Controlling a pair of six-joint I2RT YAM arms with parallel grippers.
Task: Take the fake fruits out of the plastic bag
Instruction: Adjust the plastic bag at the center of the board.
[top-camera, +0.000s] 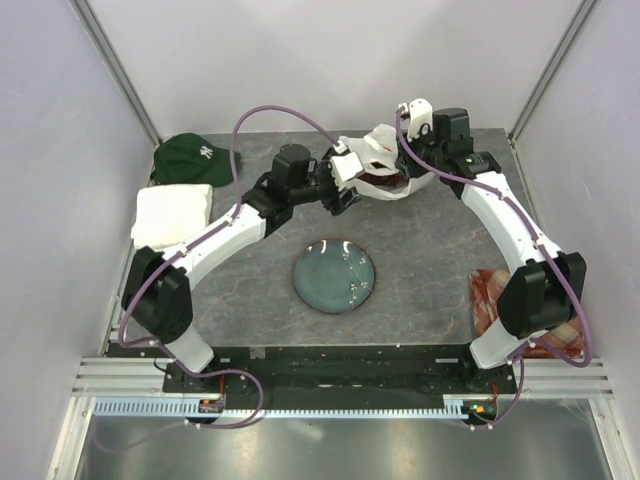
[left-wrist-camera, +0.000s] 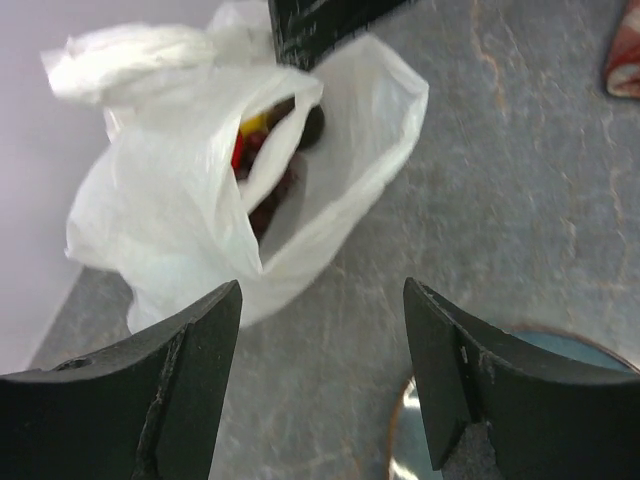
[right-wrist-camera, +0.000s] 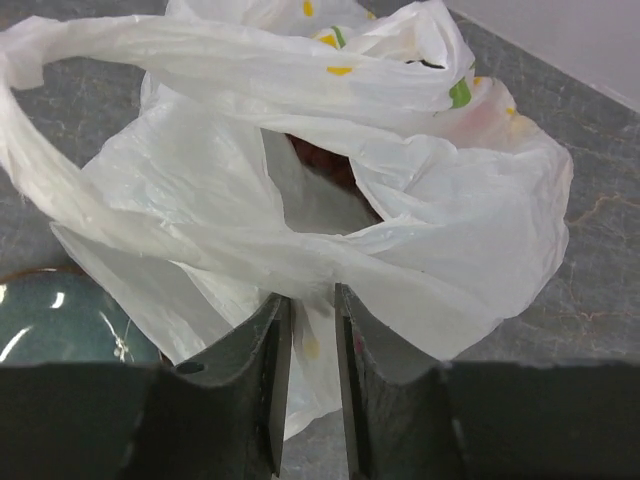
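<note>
The white plastic bag (top-camera: 385, 165) lies at the back of the table with its mouth held open. Dark red, yellow and dark purple-brown fake fruits (left-wrist-camera: 268, 165) show inside it in the left wrist view; a dark red patch (right-wrist-camera: 322, 158) shows through the opening in the right wrist view. My right gripper (right-wrist-camera: 312, 300) is shut on the bag's near rim (right-wrist-camera: 300, 250), with thin plastic pinched between the fingers. My left gripper (left-wrist-camera: 322, 300) is open and empty, just short of the bag (left-wrist-camera: 180, 210), over bare table. In the top view it (top-camera: 347, 193) sits left of the bag.
A round teal-grey plate (top-camera: 335, 275) lies mid-table; its rim (left-wrist-camera: 400, 430) is under my left gripper. A dark green cap (top-camera: 190, 158) and a folded white cloth (top-camera: 172, 215) are at the back left. A red checked cloth (top-camera: 495, 295) lies at the right.
</note>
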